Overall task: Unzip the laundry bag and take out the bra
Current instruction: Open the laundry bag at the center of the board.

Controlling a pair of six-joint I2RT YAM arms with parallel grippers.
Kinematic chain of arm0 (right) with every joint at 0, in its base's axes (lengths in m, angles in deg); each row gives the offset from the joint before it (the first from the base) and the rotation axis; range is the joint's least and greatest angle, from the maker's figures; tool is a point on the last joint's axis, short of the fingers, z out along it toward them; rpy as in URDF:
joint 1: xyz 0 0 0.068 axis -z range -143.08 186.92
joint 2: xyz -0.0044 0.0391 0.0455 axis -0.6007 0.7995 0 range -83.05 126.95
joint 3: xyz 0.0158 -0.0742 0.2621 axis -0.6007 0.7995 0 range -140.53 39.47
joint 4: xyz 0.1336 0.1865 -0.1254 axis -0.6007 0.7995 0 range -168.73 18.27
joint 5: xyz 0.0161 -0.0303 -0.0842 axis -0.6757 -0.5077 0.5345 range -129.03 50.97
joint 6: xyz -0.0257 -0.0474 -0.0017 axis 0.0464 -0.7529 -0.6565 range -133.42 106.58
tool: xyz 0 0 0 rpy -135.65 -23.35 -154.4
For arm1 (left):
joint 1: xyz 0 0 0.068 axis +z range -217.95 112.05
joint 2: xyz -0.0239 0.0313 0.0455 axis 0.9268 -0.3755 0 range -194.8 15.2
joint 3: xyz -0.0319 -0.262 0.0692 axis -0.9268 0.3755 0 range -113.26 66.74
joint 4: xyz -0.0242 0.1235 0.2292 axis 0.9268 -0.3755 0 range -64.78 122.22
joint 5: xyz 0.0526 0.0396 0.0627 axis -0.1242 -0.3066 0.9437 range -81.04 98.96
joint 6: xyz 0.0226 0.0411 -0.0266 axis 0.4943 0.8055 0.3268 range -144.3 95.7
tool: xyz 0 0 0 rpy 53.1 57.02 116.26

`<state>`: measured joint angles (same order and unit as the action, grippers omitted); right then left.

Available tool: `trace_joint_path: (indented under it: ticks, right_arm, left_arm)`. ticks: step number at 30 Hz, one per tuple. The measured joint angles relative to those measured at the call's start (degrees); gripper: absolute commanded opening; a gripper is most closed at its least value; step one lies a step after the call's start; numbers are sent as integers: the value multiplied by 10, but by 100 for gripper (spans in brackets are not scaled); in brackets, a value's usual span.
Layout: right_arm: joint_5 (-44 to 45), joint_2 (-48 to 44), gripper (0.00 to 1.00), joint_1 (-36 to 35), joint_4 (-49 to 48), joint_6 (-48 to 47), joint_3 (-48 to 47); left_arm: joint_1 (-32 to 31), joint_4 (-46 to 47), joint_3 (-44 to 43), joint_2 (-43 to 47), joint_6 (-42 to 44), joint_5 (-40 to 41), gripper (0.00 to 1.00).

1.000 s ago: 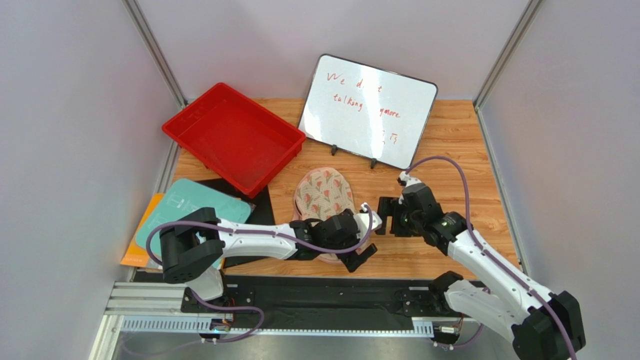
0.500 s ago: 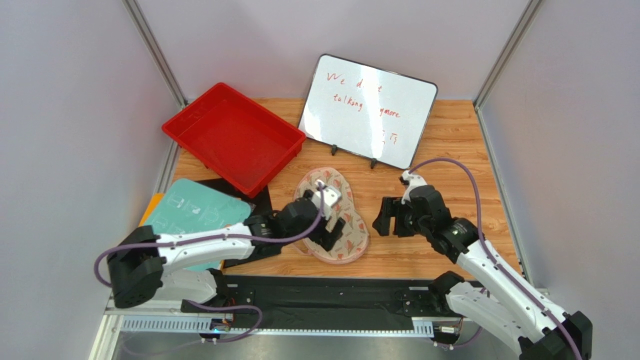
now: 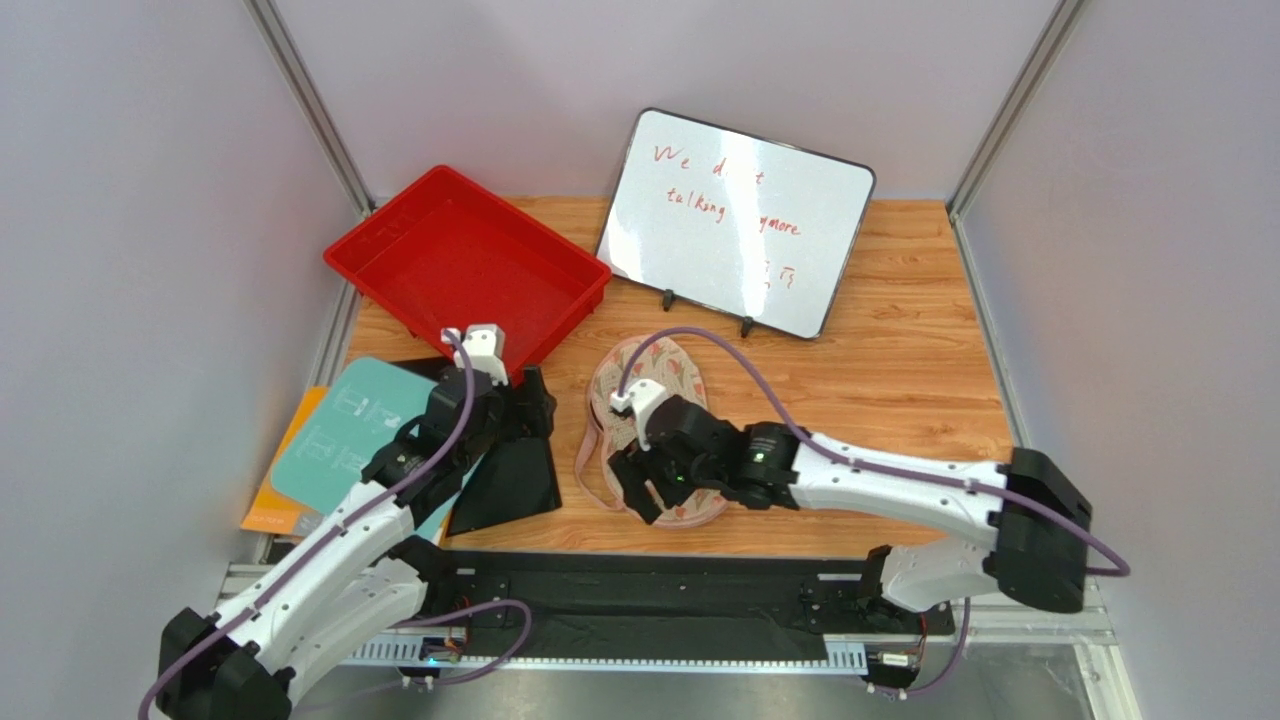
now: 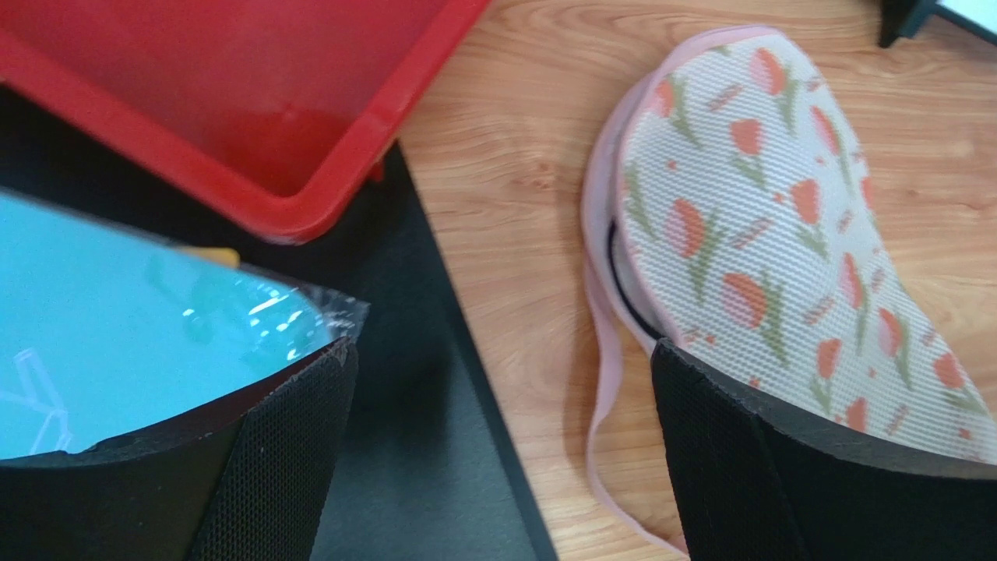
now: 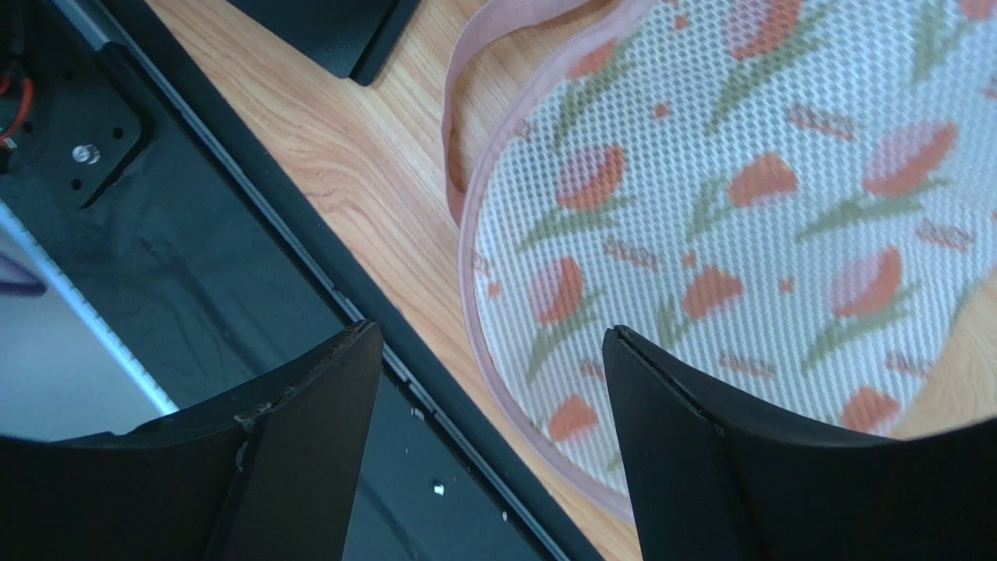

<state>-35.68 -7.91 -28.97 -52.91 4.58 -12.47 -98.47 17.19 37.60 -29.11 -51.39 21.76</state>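
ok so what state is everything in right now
laundry bag: lying flat, side seam gaping
bra: inside the bag, only a dark strap shows
left end effector: open, holding nothing
right end effector: open over the bag
red tray: empty
whiteboard: propped up, written on

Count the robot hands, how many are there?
2. The left hand hovers open over the black mat; the right hand hangs over the laundry bag's near end. None seem hidden.
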Motion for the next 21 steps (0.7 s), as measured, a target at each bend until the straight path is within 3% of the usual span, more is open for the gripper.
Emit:
trace_joint_path:
  ticks: [7,21]
  right_arm:
    - [60,128,66,-31,-8,-3,-55]
    - [112,205,50,-61,4,14,-101]
  left_arm:
    - [16,-37,20,14,-7,-7,100]
    - [17,-27,43,-11,-12,-40,100]
